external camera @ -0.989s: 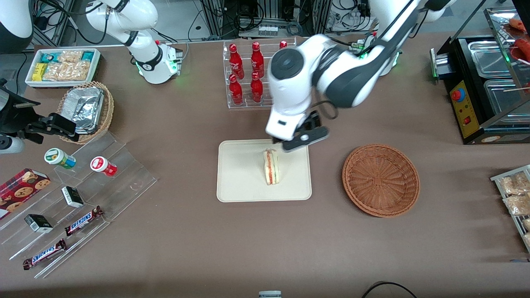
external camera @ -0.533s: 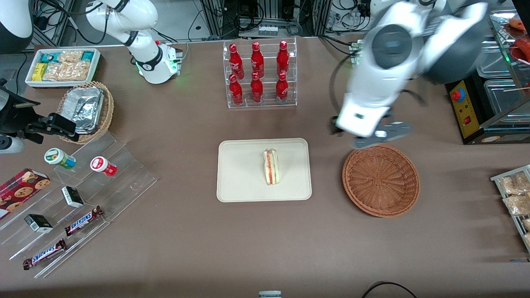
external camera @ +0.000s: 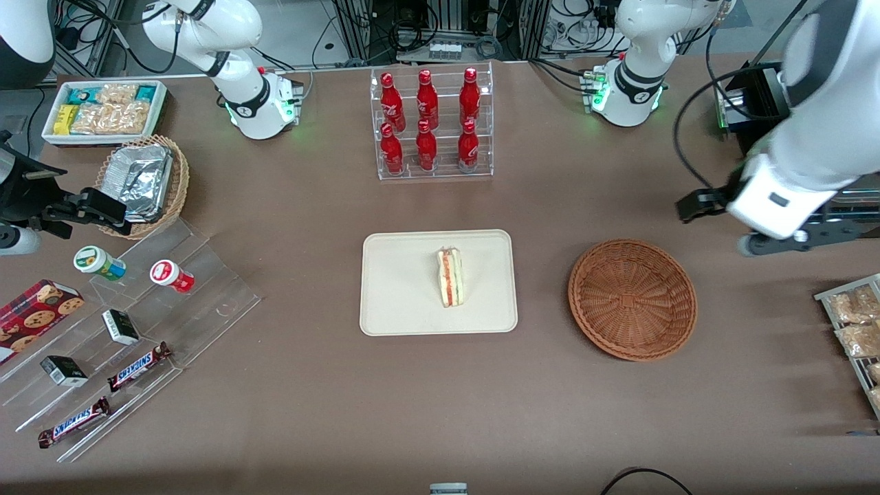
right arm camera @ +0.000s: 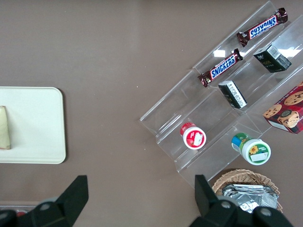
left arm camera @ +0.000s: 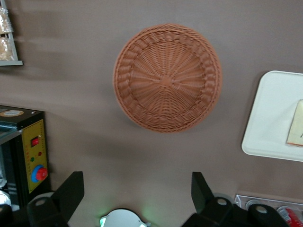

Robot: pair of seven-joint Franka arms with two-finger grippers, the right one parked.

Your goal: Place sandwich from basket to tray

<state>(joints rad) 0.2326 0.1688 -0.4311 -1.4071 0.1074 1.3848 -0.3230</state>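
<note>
Your arm has swung away from the tray [external camera: 402,309] and past the basket [external camera: 632,299], out toward its own end of the table. Your gripper [left arm camera: 137,191] now hangs high above the table, near the basket, with its fingers wide apart and nothing between them. Your sandwich [external camera: 450,277] sits on its edge on the tray, and the basket looks empty. I think the job is done. Little can go wrong now, though a bump to the table might tip the sandwich. Watch the black box [external camera: 777,179] close beside your arm.
</note>
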